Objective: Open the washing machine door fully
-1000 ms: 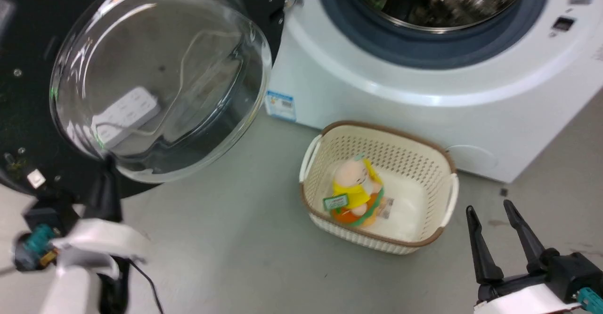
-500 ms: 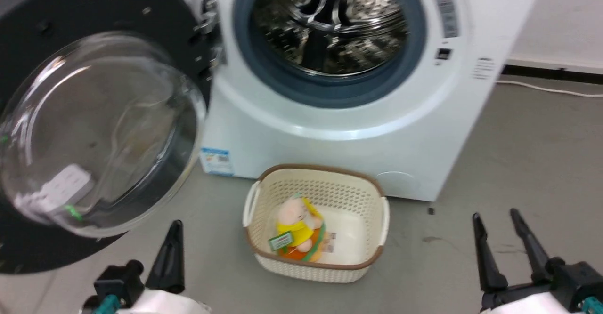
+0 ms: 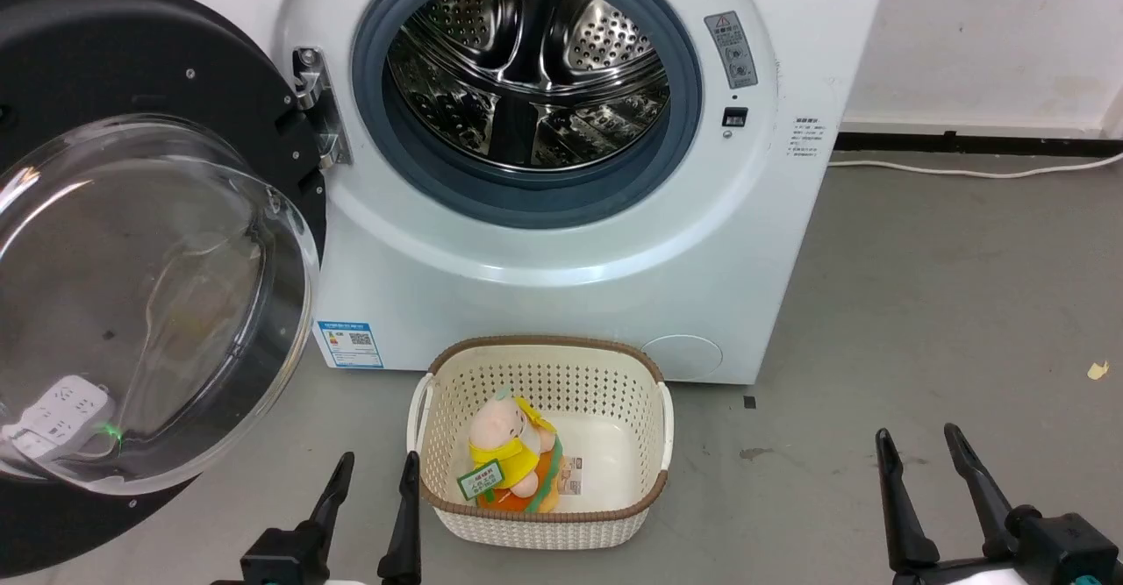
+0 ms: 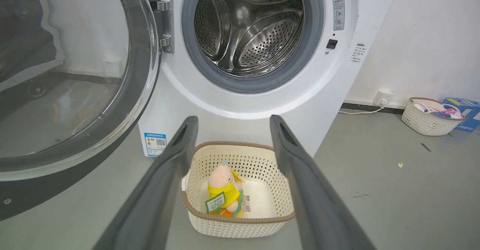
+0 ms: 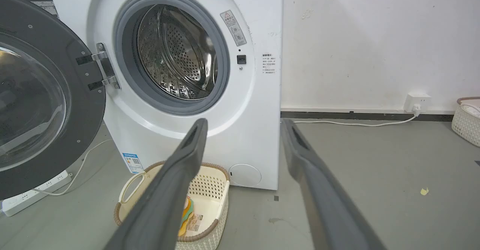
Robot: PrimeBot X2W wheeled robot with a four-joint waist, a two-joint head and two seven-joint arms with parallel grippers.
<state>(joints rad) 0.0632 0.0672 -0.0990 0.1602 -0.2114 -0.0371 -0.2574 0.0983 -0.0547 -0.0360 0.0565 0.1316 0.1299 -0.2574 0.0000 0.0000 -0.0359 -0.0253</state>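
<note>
The white washing machine stands ahead with its steel drum exposed. Its round black washing machine door with the clear glass bowl is swung wide to the left on its metal hinge. My left gripper is open low at the bottom, left of the basket and apart from the door. At the lower right my right gripper is open too, holding nothing.
A cream perforated basket with a plush toy sits on the grey floor before the machine. A white power strip lies behind the door. A cable runs along the wall; another basket stands far right.
The head camera has risen and pulled back, so the whole machine front and drum now show. My left gripper has come off the door's lower edge to the bottom middle, both fingers showing.
</note>
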